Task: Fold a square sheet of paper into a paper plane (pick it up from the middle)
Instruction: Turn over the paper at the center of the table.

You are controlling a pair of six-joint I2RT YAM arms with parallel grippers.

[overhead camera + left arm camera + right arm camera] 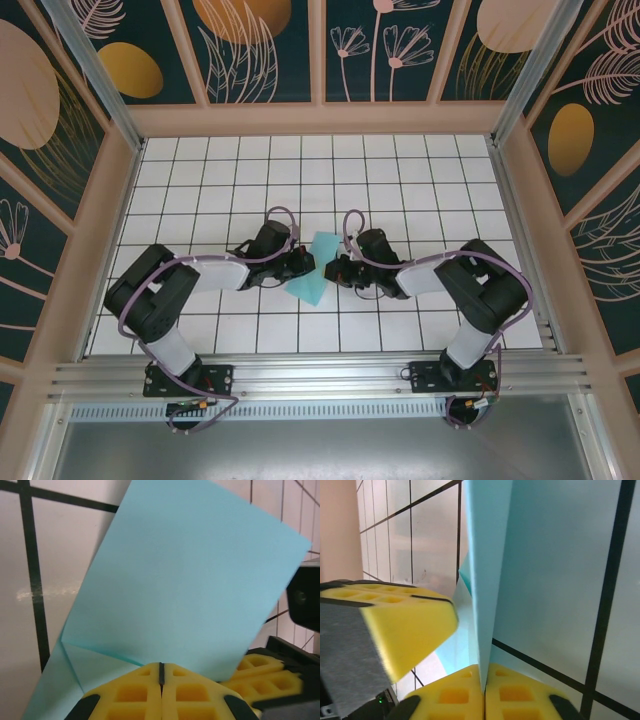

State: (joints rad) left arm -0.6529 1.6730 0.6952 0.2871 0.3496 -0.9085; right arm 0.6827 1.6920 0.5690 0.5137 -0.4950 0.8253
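Only the right gripper is pinched on the sheet of paper (314,268), which sits between the two grippers over the tiled table (400,180). The left gripper (161,666) has its yellow fingers pressed flat together, and the paper passes behind the tips and spreads away ahead of it. The right gripper (484,672) is closed the same way, with a paper edge rising straight out of the seam between its fingers.

This looks like a fold being set while the sheet is held by the right gripper. To do it well, the right pinch should stay firm and still while the left gripper moves over the paper, since thin paper pulled unevenly may buckle or tear. The free edge should be lined up with its partner before any pressing. The grippers are very close together, so they risk knocking each other.

The left wrist view gives the broad face of the paper. It shows a crease starting just left of the fingertips, a smaller flap below it, and the other gripper's yellow fingers just to the right. The right wrist view takes the paper nearly edge-on, so the way the sheet bends into the grip is plain there, and the left gripper's finger looms blurred on its left. The top view gives the whole slanted outline of the paper between the two arms, though the grip is too small there to judge
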